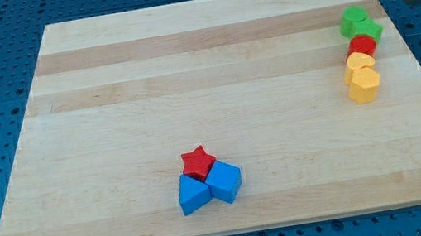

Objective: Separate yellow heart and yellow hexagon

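Yellow heart (pixel 360 61) touching yellow hexagon (pixel 363 84), my tip (pixel 413 0) apart

We see a yellow heart block (pixel 360 62), yellow hexagon block (pixel 363 84), two green blocks (pixel 359 24), a red star block (pixel 198 162), two blue blocks (pixel 209 188), and a pale striped wooden board (pixel 187 71).

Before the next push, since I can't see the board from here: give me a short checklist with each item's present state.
1. My tip in view: ok, beyond the board's top-right corner.
2. Tip clear of all blocks: ok.
3. Yellow heart and yellow hexagon separated: not ok, touching.
4. Room below the hexagon: ok.
5. Heart free of the red block: not ok, they touch.
6. Green blocks outside the push path: cannot tell.
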You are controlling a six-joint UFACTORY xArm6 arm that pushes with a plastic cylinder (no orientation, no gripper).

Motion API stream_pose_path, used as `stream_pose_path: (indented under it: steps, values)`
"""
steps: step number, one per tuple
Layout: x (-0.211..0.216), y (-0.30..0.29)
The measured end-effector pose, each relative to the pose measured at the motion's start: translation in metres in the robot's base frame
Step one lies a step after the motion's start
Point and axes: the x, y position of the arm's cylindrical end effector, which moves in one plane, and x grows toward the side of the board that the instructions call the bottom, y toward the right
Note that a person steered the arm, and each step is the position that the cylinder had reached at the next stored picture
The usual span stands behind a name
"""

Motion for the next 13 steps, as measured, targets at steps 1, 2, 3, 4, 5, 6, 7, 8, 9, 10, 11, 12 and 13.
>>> stream_pose_path:
  steps: [1, 2, 3, 4, 5, 6, 7, 8, 9, 10, 11, 12, 13]
  values:
    - [0.061, -0.002]
    - [0.085, -0.002]
    - [0.085, -0.051]
    - [0.085, -0.099]
    - [0.095, -0.137]
    - [0.126, -0.158]
    - [0.167, -0.158]
    - [0.178, -0.15]
    - [0.178, -0.15]
    - [0.176, -0.146]
    - [0.172, -0.144]
    - [0.169, -0.137]
    - [0.168, -0.122]
